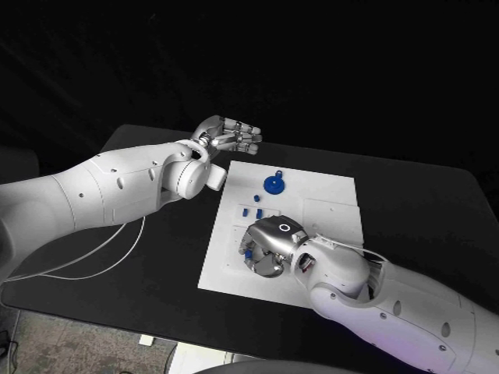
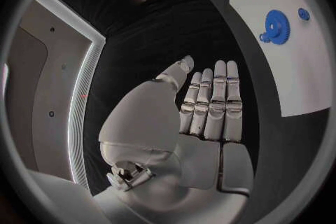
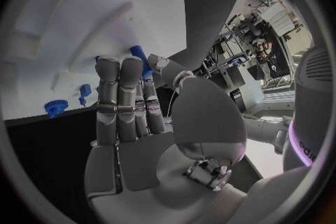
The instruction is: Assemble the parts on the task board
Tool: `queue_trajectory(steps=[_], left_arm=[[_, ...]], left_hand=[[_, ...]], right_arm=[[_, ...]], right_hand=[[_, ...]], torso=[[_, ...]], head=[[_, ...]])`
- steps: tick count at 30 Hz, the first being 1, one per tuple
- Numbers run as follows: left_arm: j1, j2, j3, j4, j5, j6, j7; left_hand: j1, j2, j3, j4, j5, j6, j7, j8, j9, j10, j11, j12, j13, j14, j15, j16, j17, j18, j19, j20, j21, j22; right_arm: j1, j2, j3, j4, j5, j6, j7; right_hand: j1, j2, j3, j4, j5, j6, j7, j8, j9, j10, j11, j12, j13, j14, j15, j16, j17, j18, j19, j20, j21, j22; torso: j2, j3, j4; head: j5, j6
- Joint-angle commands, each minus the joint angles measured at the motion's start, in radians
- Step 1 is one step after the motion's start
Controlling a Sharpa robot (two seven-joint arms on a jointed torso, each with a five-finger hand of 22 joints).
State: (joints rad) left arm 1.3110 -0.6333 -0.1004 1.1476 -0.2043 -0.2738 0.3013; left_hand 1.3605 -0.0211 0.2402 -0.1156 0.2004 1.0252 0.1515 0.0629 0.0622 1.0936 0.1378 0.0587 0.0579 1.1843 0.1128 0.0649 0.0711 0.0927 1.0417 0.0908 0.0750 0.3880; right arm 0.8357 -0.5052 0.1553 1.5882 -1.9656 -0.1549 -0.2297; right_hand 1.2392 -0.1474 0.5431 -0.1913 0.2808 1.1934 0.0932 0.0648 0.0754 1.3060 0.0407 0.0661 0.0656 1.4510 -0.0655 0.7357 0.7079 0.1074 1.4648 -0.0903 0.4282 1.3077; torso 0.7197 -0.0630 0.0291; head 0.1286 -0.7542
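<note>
Low in the middle of the head picture, the right hand [image 1: 267,248] sits over the near part of the task board [image 1: 317,195]; in its wrist picture the fingers [image 3: 119,95] lie curled in toward the thumb and close side by side, with a small blue part [image 3: 140,59] at their tips; I cannot tell if the hand pinches that part or just touches it; I think it is there to push the part into its place. Just above it in the head picture a few little blue pieces [image 1: 253,211] lie on the board, and higher up lies a round blue gear [image 1: 274,185]. Up at the top middle, past the board's far left corner, the left hand [image 1: 229,136] hangs flat with fingers [image 2: 213,106] straight, holding nothing; it looks parked out of the way.
</note>
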Motion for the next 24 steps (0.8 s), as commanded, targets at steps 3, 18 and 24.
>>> queue_trajectory(steps=[3,18,24], left_arm=[[0.0,0.003,0.001,0.003,0.004,0.018,0.004],[0.0,0.001,0.001,0.006,0.004,0.041,0.01],[-0.001,0.0,0.001,0.005,0.004,0.043,0.011]], left_hand=[[-0.007,0.011,-0.006,0.003,-0.003,-0.008,-0.001,0.001,0.001,-0.01,0.001,0.001,0.0,-0.01,0.0,-0.004,-0.001,-0.01,-0.002,0.003,-0.002,0.002],[-0.006,0.01,-0.017,0.004,-0.003,-0.012,0.0,0.002,0.001,-0.013,0.003,0.001,0.0,-0.014,0.002,-0.004,0.0,-0.01,0.004,0.005,-0.005,-0.03],[-0.006,0.01,-0.017,0.004,-0.003,-0.012,0.0,0.002,0.001,-0.013,0.003,0.001,0.0,-0.014,0.002,-0.004,0.0,-0.01,0.004,0.005,-0.005,-0.03]], right_arm=[[-0.009,-0.002,-0.011,-0.011,0.058,0.04,0.034],[-0.009,-0.009,-0.012,-0.018,0.094,-0.075,0.037],[-0.009,-0.018,-0.012,-0.011,0.124,-0.13,0.047]], right_hand=[[-0.031,-0.016,-0.037,0.013,0.029,-0.081,0.019,-0.002,-0.011,-0.051,0.015,-0.006,-0.004,-0.001,0.019,0.006,-0.005,0.009,0.04,0.018,-0.031,0.026],[-0.021,-0.037,-0.13,0.037,0.023,-0.132,0.036,-0.001,-0.011,-0.158,0.046,-0.004,-0.005,-0.037,0.045,-0.003,-0.045,0.052,0.011,0.05,-0.214,-0.027],[0.057,-0.028,-0.323,0.113,0.008,-0.152,0.038,-0.002,-0.011,-0.251,0.063,0.009,-0.006,-0.057,0.06,0.023,-0.092,0.062,0.02,0.064,-0.253,-0.052]], torso=[[0.0,0.0009,-0.0008],[0.0,0.0011,-0.0003],[0.0,0.0011,0.0001]], head=[[0.003,0.0],[0.001,0.0],[0.002,0.003]])
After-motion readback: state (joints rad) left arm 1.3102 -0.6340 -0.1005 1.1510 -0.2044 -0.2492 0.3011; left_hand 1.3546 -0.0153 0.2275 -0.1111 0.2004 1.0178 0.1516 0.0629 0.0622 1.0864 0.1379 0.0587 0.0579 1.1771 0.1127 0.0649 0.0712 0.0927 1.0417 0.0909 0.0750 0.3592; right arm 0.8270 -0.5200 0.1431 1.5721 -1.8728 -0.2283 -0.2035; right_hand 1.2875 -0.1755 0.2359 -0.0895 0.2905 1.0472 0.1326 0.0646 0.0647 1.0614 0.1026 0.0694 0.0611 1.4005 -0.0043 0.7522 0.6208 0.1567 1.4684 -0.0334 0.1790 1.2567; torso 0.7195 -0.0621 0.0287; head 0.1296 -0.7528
